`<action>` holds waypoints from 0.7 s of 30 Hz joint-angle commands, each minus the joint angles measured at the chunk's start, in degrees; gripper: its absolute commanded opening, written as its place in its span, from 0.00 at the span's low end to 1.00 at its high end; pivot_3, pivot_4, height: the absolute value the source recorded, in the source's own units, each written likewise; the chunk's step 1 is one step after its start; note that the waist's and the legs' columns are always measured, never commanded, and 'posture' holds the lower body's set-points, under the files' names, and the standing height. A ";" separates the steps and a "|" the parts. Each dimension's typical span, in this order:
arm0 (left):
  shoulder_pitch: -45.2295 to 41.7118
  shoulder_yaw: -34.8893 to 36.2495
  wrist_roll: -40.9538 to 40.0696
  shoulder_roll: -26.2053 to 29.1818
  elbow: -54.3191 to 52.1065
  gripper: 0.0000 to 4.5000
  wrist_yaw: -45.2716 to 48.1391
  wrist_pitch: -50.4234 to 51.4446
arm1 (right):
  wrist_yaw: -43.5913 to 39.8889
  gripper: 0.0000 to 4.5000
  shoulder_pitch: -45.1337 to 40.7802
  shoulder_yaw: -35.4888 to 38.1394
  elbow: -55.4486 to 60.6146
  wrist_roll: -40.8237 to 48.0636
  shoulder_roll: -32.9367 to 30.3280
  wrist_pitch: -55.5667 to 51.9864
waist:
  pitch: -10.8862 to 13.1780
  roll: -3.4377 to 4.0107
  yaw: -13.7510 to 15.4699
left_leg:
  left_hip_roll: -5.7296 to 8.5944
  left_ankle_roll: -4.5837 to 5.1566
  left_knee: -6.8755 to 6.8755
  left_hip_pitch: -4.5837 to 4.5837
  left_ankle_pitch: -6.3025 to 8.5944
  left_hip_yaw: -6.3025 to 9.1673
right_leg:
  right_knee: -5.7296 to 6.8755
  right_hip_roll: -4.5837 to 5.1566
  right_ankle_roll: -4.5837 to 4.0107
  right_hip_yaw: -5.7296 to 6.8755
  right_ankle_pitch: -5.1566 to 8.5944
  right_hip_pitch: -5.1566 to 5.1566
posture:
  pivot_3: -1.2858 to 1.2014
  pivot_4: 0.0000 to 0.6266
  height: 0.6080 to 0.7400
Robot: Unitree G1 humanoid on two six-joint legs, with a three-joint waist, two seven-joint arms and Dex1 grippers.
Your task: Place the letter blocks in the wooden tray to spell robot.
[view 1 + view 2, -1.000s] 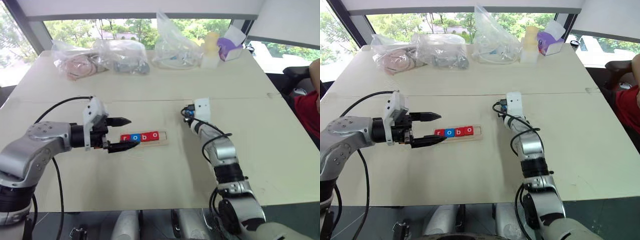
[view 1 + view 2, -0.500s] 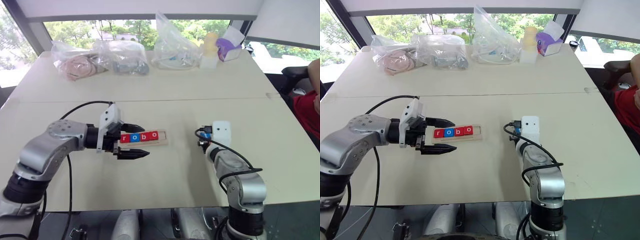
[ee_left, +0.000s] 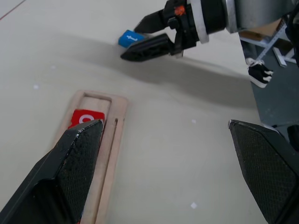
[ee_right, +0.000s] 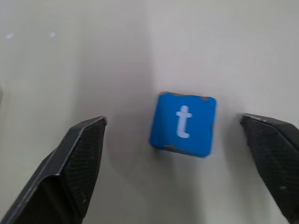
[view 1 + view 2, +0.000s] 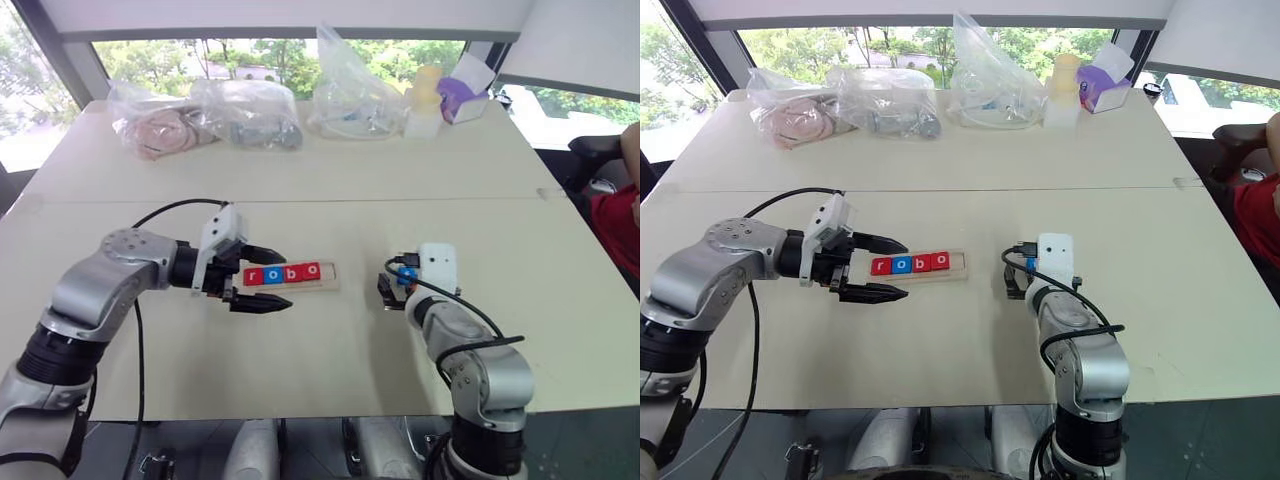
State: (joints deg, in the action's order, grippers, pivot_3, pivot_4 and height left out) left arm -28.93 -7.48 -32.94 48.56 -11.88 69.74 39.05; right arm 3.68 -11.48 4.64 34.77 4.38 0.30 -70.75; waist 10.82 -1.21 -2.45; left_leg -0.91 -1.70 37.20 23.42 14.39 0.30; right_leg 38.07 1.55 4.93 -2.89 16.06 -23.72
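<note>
The wooden tray [image 5: 327, 280] lies mid-table with letter blocks [image 5: 281, 274] reading r, o, b, o; the slot at its right end shows bare wood. My left gripper [image 5: 285, 282] is open, one finger on each side of the tray's left end. To the right of the tray, a blue t block [image 4: 183, 123] lies flat on the table between the open fingers of my right gripper [image 4: 173, 121]. The left wrist view shows the right gripper [image 3: 133, 39] with the t block [image 3: 129, 37] at its tips.
Clear plastic bags [image 5: 250, 115] with items, a pale yellow bottle [image 5: 424, 100] and a purple-and-white box [image 5: 462, 92] line the far edge of the table. A person in red [image 5: 618, 215] sits at the right, beyond the table's edge.
My right arm drew back toward me with the t block, then the gripper opened and left the block on the table. The left gripper moved only a little and still straddles the tray's left end.
</note>
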 commanded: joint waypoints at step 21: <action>14.91 16.50 -9.52 14.37 -14.76 1.00 4.12 6.99 | -71.23 0.99 -13.41 -11.09 -47.62 5.65 -44.32 63.87 | 0.08 -0.07 -0.22 | -0.04 0.12 0.03 -0.06 0.07 -0.09 | -0.05 0.04 0.07 0.02 0.02 0.08 | 0.52 0.24 0.96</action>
State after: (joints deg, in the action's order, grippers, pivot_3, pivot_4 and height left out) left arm -14.51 7.55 -42.23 62.07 -24.32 74.43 46.78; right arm -66.74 -24.54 -6.60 -12.67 10.17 -44.08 -9.81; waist 10.90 -1.28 -2.67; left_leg -0.96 -1.58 37.23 23.35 14.46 0.20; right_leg 38.05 1.57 4.99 -2.89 16.07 -23.65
